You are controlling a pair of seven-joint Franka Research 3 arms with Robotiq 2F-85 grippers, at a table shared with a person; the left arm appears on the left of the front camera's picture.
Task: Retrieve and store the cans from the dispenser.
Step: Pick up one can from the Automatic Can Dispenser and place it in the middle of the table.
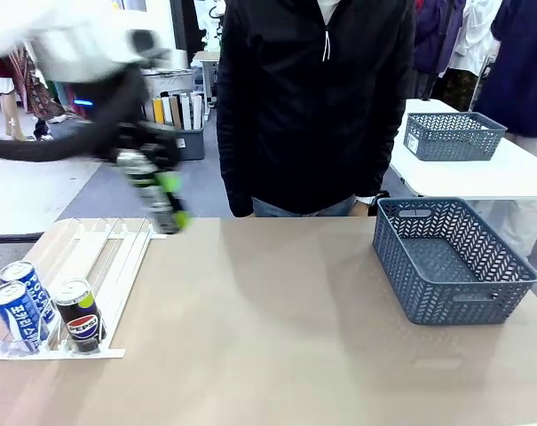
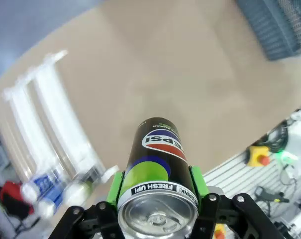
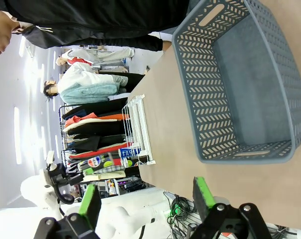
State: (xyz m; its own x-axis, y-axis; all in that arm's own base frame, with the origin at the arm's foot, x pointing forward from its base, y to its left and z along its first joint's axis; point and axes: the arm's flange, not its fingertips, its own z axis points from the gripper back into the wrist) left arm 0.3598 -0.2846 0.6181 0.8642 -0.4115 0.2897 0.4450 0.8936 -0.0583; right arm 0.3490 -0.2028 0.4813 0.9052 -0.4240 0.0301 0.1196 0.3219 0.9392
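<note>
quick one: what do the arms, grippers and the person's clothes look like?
Left arm: white links, dark cable bundle alongside. Left gripper and right gripper: black linkage bodies, bright green pads. Person: black zip-up jacket, long sleeves, white at the collar.

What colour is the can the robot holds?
The can is black with a Pepsi logo; clearest in left wrist view.

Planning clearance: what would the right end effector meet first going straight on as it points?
The right end effector would probably meet the bare tabletop first, just beside the basket; depth is unclear.
</note>
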